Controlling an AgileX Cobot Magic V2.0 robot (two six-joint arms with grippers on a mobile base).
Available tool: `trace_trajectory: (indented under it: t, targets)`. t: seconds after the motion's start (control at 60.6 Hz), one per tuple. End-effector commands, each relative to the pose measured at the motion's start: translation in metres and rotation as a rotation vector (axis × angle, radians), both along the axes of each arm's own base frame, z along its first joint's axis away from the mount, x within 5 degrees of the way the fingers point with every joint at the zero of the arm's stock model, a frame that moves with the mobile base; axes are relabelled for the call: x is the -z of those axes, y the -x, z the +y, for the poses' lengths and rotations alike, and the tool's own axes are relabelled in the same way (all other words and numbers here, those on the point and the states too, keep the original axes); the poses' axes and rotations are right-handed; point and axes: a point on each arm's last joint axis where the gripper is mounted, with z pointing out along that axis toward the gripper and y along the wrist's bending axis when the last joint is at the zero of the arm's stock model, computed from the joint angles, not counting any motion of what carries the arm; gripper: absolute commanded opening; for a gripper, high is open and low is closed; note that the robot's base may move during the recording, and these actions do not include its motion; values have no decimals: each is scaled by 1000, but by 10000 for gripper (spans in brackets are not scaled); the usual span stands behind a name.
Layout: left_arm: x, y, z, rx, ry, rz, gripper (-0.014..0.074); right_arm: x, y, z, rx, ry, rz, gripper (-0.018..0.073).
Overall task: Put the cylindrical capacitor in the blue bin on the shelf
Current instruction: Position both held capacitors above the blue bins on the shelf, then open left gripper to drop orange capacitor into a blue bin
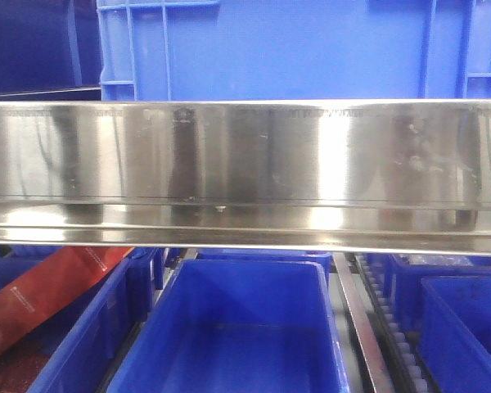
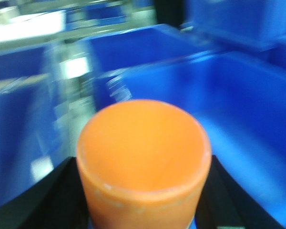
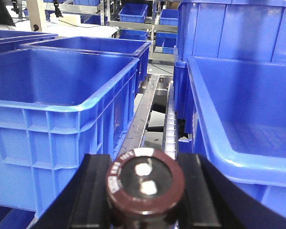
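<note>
In the right wrist view my right gripper (image 3: pixel 145 191) is shut on the cylindrical capacitor (image 3: pixel 146 183), a dark maroon cylinder with two pale terminals on its end. It hangs over the gap with a white roller track (image 3: pixel 170 129) between two blue bins (image 3: pixel 62 109) (image 3: pixel 238 124). In the left wrist view my left gripper (image 2: pixel 144 191) is shut on an orange cylindrical object (image 2: pixel 143 157) above a blue bin (image 2: pixel 238 109); that view is blurred. The shelf's steel front rail (image 1: pixel 245 172) fills the front view, with a blue bin (image 1: pixel 237 327) below it. No gripper shows in the front view.
A large blue crate (image 1: pixel 295 49) stands above the rail. A red-brown packet (image 1: pixel 41 299) lies in the lower left bin. More blue bins (image 1: pixel 462 327) sit at the lower right. A stacked blue crate (image 3: pixel 233 28) rises at the right in the right wrist view.
</note>
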Motion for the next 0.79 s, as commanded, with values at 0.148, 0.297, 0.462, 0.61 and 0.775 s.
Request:
trace_trajectory:
  t: [0.148, 0.297, 0.462, 0.61, 0.775]
  targets:
    - [4, -57, -80, 124, -10, 11, -111, -2, 1, 1, -9, -24, -24, -130]
    - [26, -87, -116, 155, -34, 47, -111, -2, 1, 2, -16, -38, -23, -130]
    - [61, -115, -137, 154, -75, 111, -111, -2, 1, 2, -16, -38, -23, -130]
    - [89, -129, -148, 154, -115, 172, -97, -2, 1, 2, -16, -38, -23, -130]
    - [99, -133, -151, 155, -128, 201, 174, -2, 1, 2, -16, -38, -23, -130]
